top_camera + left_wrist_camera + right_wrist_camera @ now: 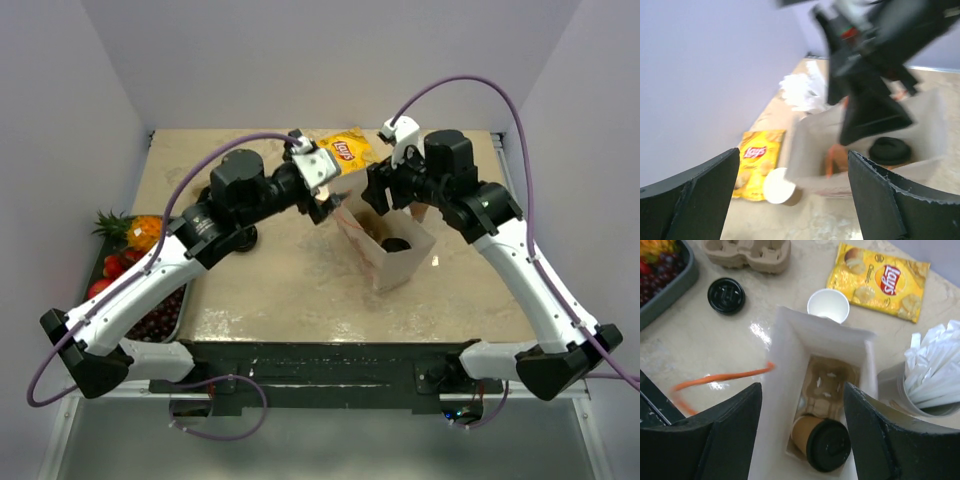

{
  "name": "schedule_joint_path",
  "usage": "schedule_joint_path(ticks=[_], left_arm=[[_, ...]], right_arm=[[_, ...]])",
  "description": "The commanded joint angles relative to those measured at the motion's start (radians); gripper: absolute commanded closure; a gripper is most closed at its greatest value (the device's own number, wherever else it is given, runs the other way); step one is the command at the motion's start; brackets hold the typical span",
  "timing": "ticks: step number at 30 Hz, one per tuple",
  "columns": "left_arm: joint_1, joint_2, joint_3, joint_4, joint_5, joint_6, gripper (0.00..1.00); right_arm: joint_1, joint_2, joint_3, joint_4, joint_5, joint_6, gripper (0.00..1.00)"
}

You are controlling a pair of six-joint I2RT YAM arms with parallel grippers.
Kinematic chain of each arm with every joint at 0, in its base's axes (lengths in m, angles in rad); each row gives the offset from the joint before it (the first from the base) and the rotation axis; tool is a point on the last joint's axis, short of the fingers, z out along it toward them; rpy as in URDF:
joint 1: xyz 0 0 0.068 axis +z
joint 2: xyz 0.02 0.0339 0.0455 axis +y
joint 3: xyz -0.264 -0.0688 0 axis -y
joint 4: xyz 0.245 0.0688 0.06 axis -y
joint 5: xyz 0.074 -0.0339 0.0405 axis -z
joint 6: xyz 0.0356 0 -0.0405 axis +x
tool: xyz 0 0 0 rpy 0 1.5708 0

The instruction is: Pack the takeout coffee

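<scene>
The coffee cup stands upright inside a white paper bag near the middle of the table, a little toward the far edge and the right side. Its long axis is vertical, with the black lid on top facing up and the tan wall showing below it. It sits in one slot of a pulp carrier at the bottom of the bag, and the other slot is bare. The right gripper hangs over the bag's open mouth with its fingers spread wide and nothing between them. The left gripper is at the bag's left side, also spread wide and holding nothing. An open cup, white inside, stands just beside the far end of the bag, mouth up. A loose lid lies flat on the table, left of the bag. Near it is a second carrier. A yellow chip bag lies flat by the far edge, a cup of straws stands to the right of the bag, and a tray of fruit sits at the left edge
</scene>
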Motion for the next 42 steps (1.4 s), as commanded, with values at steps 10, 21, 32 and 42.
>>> schedule_joint_path(ticks=[10, 21, 32, 42], left_arm=[[0.174, 0.132, 0.12, -0.073, -0.075, -0.144, 0.08], [0.263, 0.377, 0.333, -0.035, 0.264, -0.274, 0.18], [0.263, 0.727, 0.716, -0.224, 0.529, -0.291, 0.35], [0.26, 0.773, 0.712, -0.305, 0.54, -0.236, 0.44]], right_arm=[[-0.033, 0.0, 0.175, 0.032, 0.006, 0.004, 0.34], [-0.243, 0.058, 0.275, 0.035, 0.121, 0.002, 0.47], [-0.498, 0.143, 0.278, -0.049, -0.021, 0.031, 0.49], [-0.504, 0.115, 0.152, -0.026, -0.047, 0.034, 0.47]])
